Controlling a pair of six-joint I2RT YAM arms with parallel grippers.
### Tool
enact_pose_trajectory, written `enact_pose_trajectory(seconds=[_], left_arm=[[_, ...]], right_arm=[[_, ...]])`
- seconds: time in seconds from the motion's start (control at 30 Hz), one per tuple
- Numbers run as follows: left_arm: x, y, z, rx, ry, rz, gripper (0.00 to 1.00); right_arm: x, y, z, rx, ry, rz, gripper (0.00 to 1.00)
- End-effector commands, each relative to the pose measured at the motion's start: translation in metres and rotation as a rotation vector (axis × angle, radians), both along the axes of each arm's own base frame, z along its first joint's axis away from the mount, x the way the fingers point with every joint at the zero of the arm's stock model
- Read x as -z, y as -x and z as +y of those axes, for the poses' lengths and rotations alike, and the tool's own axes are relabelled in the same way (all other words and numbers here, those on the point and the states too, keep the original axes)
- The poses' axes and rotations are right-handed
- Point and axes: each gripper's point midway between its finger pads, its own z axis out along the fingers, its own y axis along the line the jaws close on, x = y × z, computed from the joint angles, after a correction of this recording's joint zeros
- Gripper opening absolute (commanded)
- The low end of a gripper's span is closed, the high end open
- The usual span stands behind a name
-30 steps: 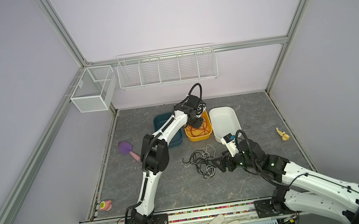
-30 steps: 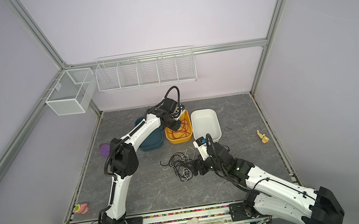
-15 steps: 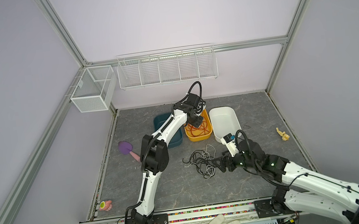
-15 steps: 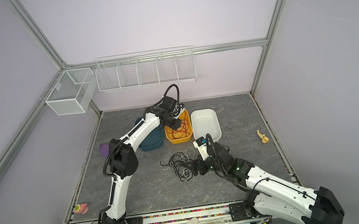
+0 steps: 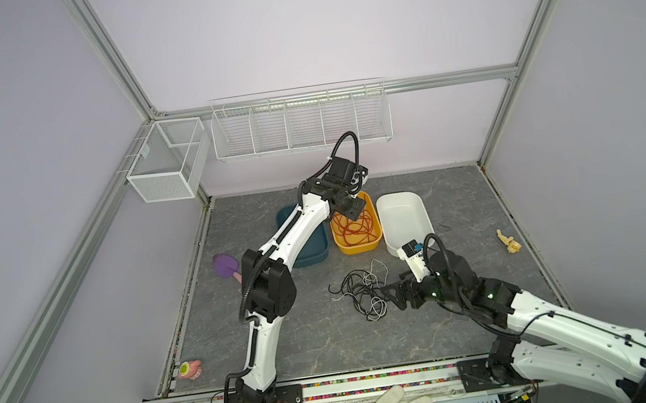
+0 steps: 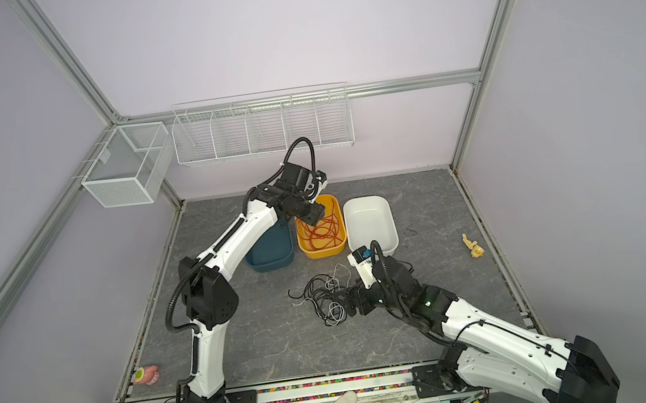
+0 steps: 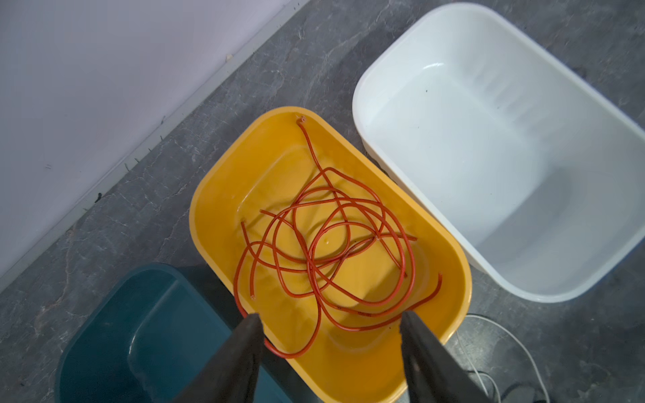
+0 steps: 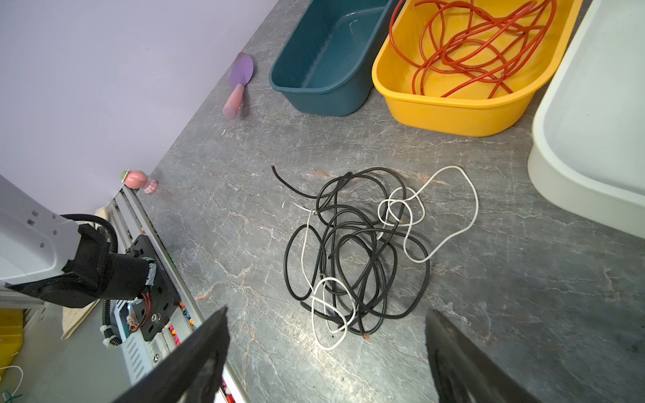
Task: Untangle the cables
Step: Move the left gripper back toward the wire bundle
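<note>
- Red-orange cables (image 7: 328, 244) lie in the yellow tub (image 7: 216, 195); left jaws, apart, should rise straight, snagging no loop.
- Right jaws, apart, should pinch the white cable (image 8: 476, 204) at its outer loop.

- Both top views: high, from the front, looking down over the whole bench (image 5: 330, 344).
- Left wrist: close above the yellow tub (image 7: 223, 181).
- Right wrist: low, oblique; shares that tub.

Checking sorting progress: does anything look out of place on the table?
Yes: the black and white cables lie in a tangled heap on the bare table, while the red-orange cables sit in the yellow bin.
</note>
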Motion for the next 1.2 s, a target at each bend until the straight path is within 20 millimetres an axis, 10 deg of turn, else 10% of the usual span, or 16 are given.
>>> enact_pose_trajectory(seconds=[0.0, 0.6, 0.67, 0.7, 1.17], left_arm=[[-0.034, 0.009, 0.001, -0.001, 0.071, -0.045, 0.65], [-0.086, 0.115, 0.06, -0.035, 0.268, -0.231, 0.74], [-0.082, 0.129, 0.07, -0.047, 0.276, -0.208, 0.8], [-0.079, 0.135, 0.075, -0.052, 0.279, -0.198, 0.99], [-0.005, 0.213, 0.135, -0.075, 0.186, -0.076, 0.99]], right_arm=[[-0.007, -0.001, 0.001, -0.002, -0.018, -0.021, 0.89], [0.009, -0.008, -0.003, 0.038, 0.05, 0.032, 0.89], [0.015, -0.009, -0.002, 0.041, 0.07, 0.054, 0.89], [0.019, -0.009, -0.001, 0.041, 0.084, 0.071, 0.89], [0.043, 0.004, 0.035, -0.081, 0.176, 0.27, 1.0]])
